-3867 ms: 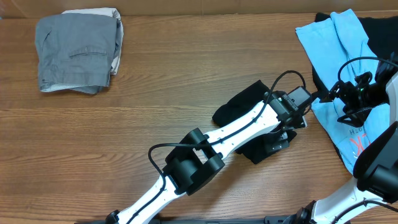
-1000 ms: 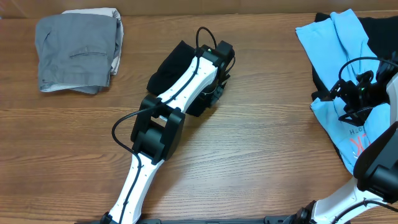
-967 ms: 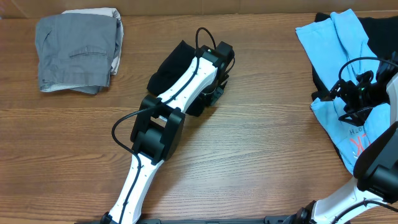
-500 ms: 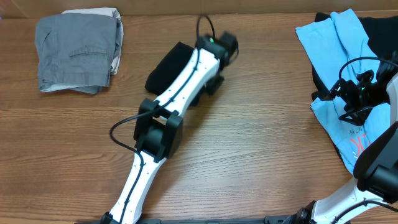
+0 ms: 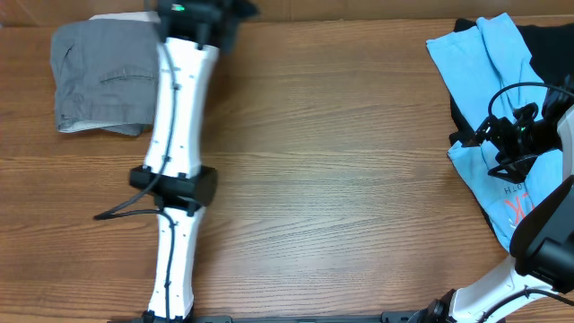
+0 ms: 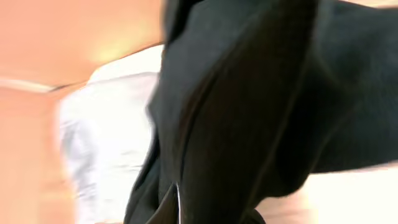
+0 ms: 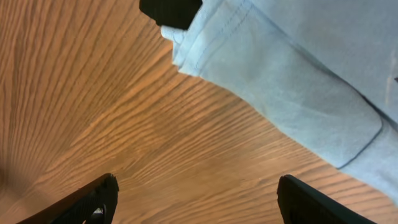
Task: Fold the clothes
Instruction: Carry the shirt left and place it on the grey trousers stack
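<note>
Left arm (image 5: 175,135): is stretching from the 6 o'clock edge of the counter (image 5: 341,179) toward 11 o'clock, blurring at its far end.
Left gripper (image 5: 204,11): is hanging at the 11 o'clock corner, over the 1 o'clock corner of the folded grey trousers (image 5: 108,76). It is grasping the black garment (image 6: 261,93), though the cloth is hiding the fingers.
Black garment: is hanging clear of the counter and filling the left wrist view, with a white cloth (image 6: 106,130) blurring behind it at 9 o'clock.
Light blue tee (image 5: 480,63): is lying spread at 2 to 3 o'clock, showing red lettering at its 5 o'clock end and covering a dark cloth (image 5: 549,40).
Right gripper (image 7: 198,202): is hovering released, fingers wide apart, over bare wood just beside the tee's hem.
</note>
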